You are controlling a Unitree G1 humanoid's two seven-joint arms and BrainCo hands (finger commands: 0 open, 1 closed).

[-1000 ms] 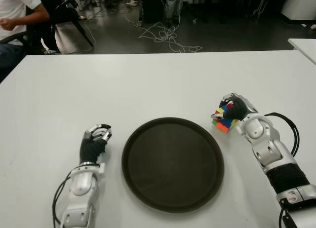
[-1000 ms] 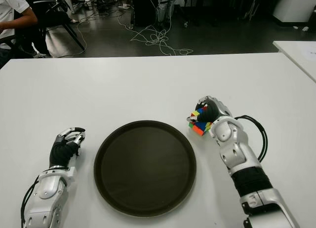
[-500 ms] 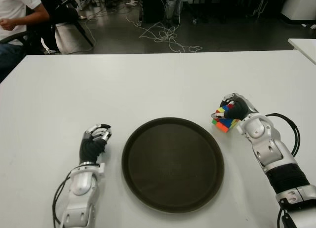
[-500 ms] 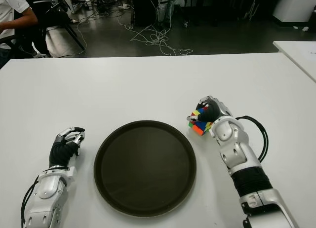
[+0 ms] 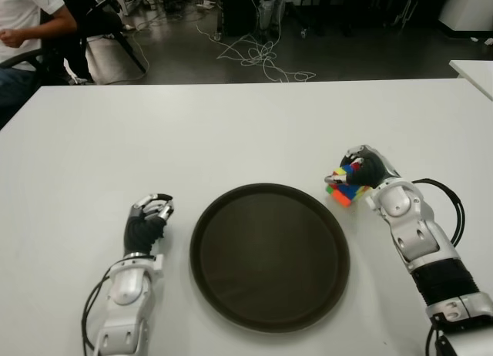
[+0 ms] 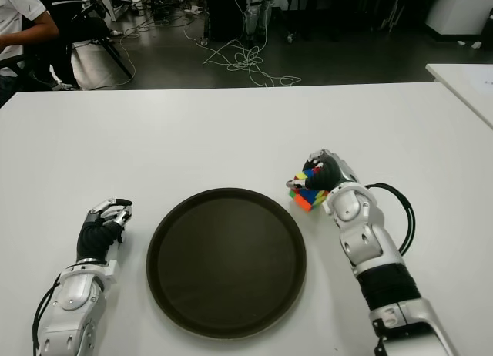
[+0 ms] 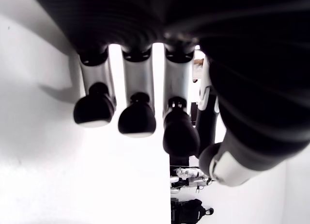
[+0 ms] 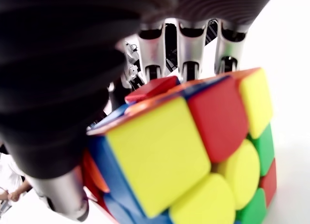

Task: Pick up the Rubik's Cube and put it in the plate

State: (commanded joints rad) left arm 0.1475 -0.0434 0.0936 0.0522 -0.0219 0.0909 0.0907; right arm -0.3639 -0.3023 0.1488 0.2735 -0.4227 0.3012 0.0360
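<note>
The Rubik's Cube (image 5: 343, 186) is held tilted in my right hand (image 5: 362, 171), just past the right rim of the dark round plate (image 5: 269, 256). In the right wrist view the cube (image 8: 193, 151) fills the frame, with the fingers (image 8: 186, 54) curled over its far side. My left hand (image 5: 148, 217) shows to the left of the plate, its fingers (image 7: 138, 112) curled with nothing in them.
The white table (image 5: 231, 132) spreads around the plate. A black cable (image 5: 454, 209) loops beside my right forearm. A seated person (image 5: 23, 25) and floor cables (image 5: 262, 59) lie beyond the table's far edge. A second white table's corner (image 5: 474, 71) shows at far right.
My right hand has shifted slightly left toward the plate, carrying the cube with it. The left hand has not moved.
</note>
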